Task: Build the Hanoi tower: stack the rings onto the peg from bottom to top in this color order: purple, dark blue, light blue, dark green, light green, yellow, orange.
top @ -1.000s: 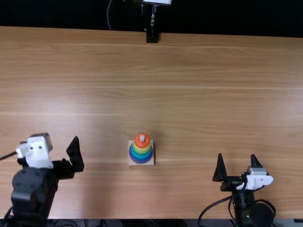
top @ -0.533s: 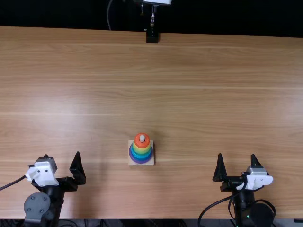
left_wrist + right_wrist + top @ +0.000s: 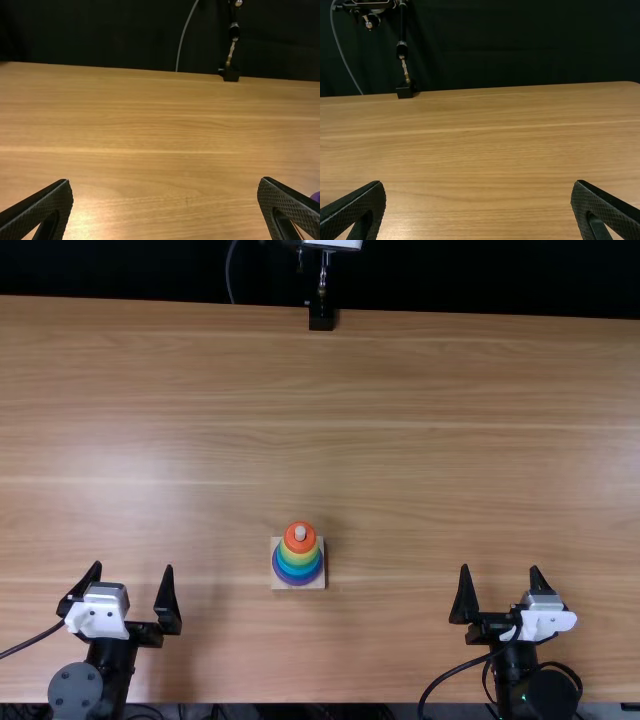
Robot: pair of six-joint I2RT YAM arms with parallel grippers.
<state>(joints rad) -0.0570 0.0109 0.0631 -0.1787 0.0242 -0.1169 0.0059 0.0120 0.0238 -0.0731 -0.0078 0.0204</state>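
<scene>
Light brown bench (image 3: 450, 460), black mount (image 3: 321, 316) at its far edge, dark backdrop (image 3: 480, 275) beyond. My left gripper (image 3: 133, 566) and right gripper (image 3: 500, 568) have fingers spread; the stacked ring tower (image 3: 298, 557) stands between them, touching neither.

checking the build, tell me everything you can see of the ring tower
The ring tower stands upright on the table, toward its near edge. A pale, square, wooden-looking base bears smooth-looking rings narrowing upward: purple ring lowest, blue and green bands, yellow ring, orange ring on top. The pale peg tip pokes through. Left tool and right tool stand apart from it.
</scene>
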